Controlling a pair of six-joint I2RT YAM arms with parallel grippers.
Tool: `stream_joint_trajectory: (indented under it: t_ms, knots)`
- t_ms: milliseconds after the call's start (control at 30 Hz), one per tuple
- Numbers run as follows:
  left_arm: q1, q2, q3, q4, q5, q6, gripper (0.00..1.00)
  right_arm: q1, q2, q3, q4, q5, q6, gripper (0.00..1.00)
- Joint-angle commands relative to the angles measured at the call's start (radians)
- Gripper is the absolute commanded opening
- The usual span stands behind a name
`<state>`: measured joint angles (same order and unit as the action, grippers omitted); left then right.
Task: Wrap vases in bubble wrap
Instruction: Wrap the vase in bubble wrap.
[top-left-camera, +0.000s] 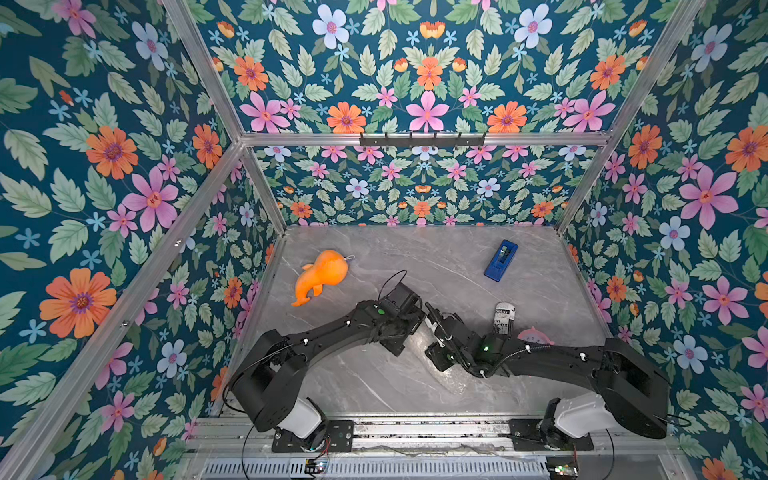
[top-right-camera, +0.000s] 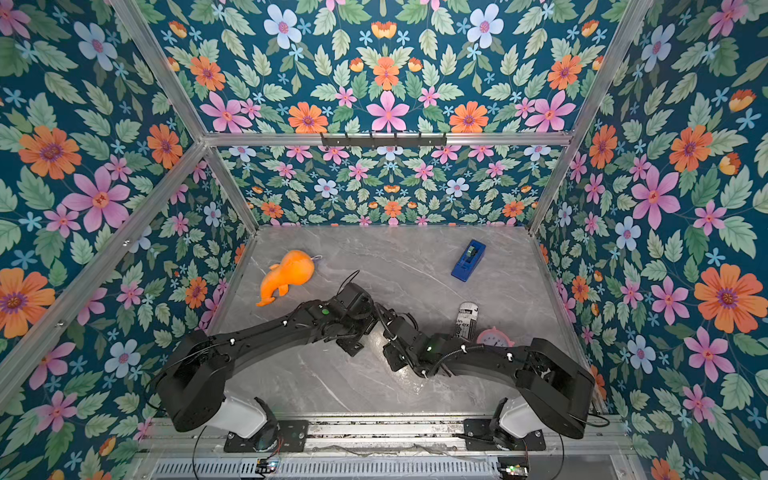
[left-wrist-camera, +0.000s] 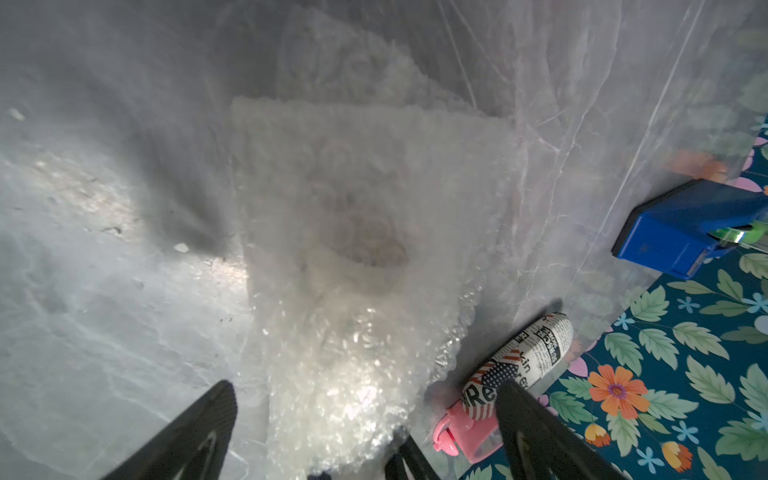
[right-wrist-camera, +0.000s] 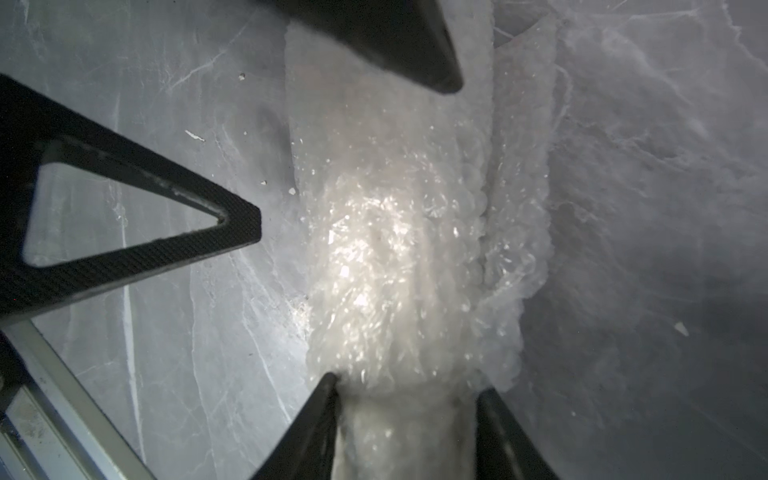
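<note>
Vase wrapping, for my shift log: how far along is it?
Done: bubble wrap is rolled around the vase, lying on the table. In hand: right gripper pinches the roll; left gripper hovers open over it. Remaining: securing the wrap, likely with the blue tape dispenser, standing untouched farther back.

Top views are bright and sharp; wrist views seem hazy, glare whitening the bubble wrap (right-wrist-camera: 365, 249).

Grey marble table (top-left-camera: 415, 257), orange plush (top-left-camera: 322, 274), blue dispenser (top-left-camera: 500, 260), bubble wrap (left-wrist-camera: 353, 291)

walls: teal floral wallpaper (top-left-camera: 424, 83) | floor: grey marble tabletop (top-left-camera: 415, 257) (white veins) | frame: aluminium bars (top-left-camera: 291, 139)
</note>
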<state>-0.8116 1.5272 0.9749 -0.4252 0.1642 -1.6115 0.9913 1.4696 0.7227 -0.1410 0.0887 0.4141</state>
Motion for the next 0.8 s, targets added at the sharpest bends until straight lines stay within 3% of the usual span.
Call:
stream_joint_trajectory:
  t_ms: [0, 167, 300, 533, 767]
  knots:
    - [0.022, 0.027, 0.006, -0.018, 0.031, 0.018, 0.99, 0.005, 0.024, -0.026, -0.232, 0.036, -0.003, 0.43]
    - [0.053, 0.138, 0.084, -0.127, 0.098, 0.040, 0.99, 0.016, 0.024, -0.029, -0.227, 0.054, 0.000, 0.42]
    - [0.067, 0.201, 0.099, -0.060, 0.175, 0.050, 0.99, 0.028, 0.028, -0.035, -0.218, 0.064, -0.001, 0.42]
    - [0.067, 0.224, 0.153, -0.145, 0.141, 0.070, 1.00, 0.055, 0.031, -0.039, -0.224, 0.097, -0.001, 0.41]
    - [0.064, 0.248, 0.163, -0.206, 0.182, 0.050, 0.99, 0.072, 0.052, -0.035, -0.221, 0.115, 0.005, 0.40]
